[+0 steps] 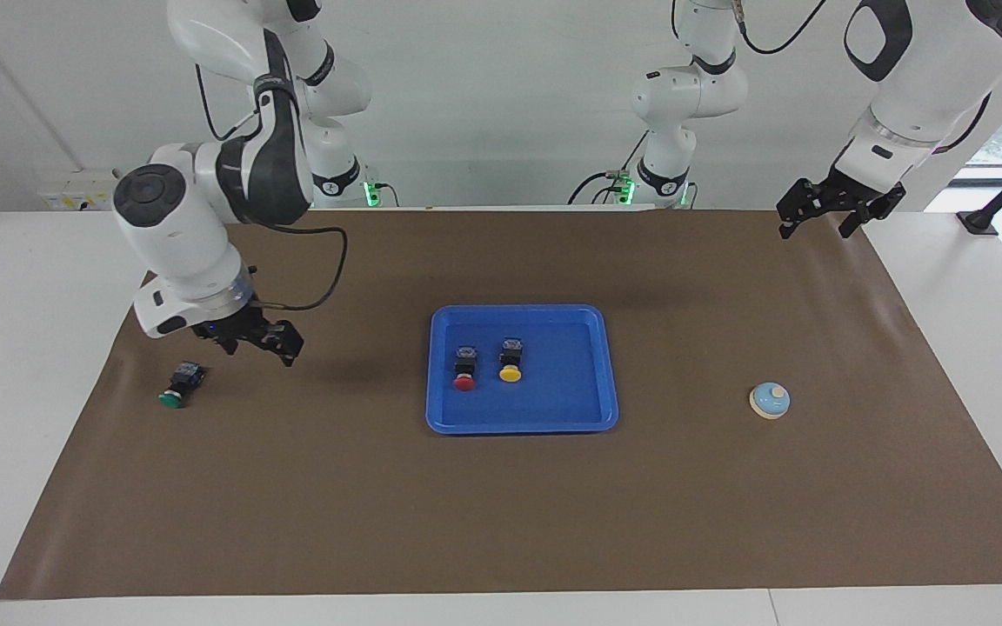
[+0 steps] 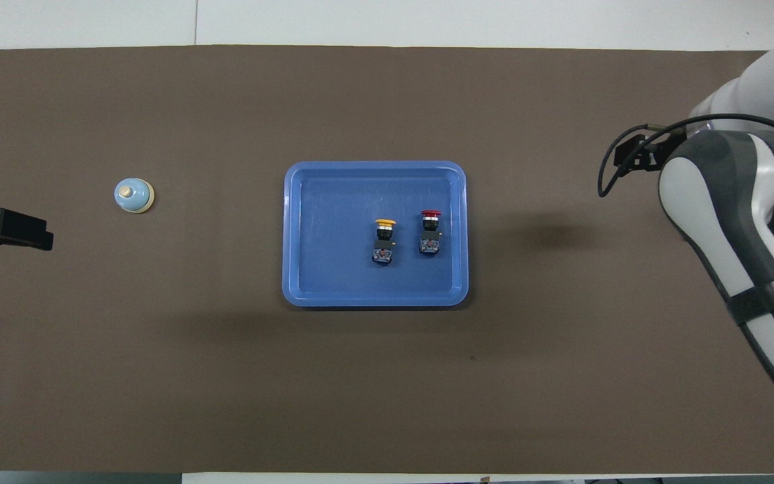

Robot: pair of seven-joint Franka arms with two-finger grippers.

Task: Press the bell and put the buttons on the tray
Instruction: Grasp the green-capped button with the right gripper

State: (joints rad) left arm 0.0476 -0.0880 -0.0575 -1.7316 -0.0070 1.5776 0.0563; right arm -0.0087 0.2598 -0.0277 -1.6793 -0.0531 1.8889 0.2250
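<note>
1. Brown mat (image 1: 501,504) covers most of a white table (image 1: 31,348), set against a plain pale wall, with a window edge showing at the left arm's end of the room.
2. Blue tray (image 1: 588,409) sits mid-mat, carrying the red button (image 1: 464,368) and the yellow button (image 1: 511,360) side by side, both lying with caps pointing away from the robots.
3. Green button (image 1: 180,385) lies on the mat toward the right arm's end of the table, well apart from the tray.
4. Right gripper (image 1: 259,343) hangs above the mat just beside the green button, not touching it, jaws spread and carrying nothing.
5. Bell (image 1: 770,400) stands on the mat toward the left arm's end, well apart from the tray.
6. Left gripper (image 1: 840,209) waits in the air over the mat's edge at its own end of the table, jaws apart and empty.
7. Overhead, the right arm's bulk hides the green button entirely and is itself cut off by the frame edge; only a dark part of the left gripper (image 2: 4,228) shows at the frame's side.
8. Both arms' upper links run out of the facing view at the top, and markings on the button bodies are too small to read.
</note>
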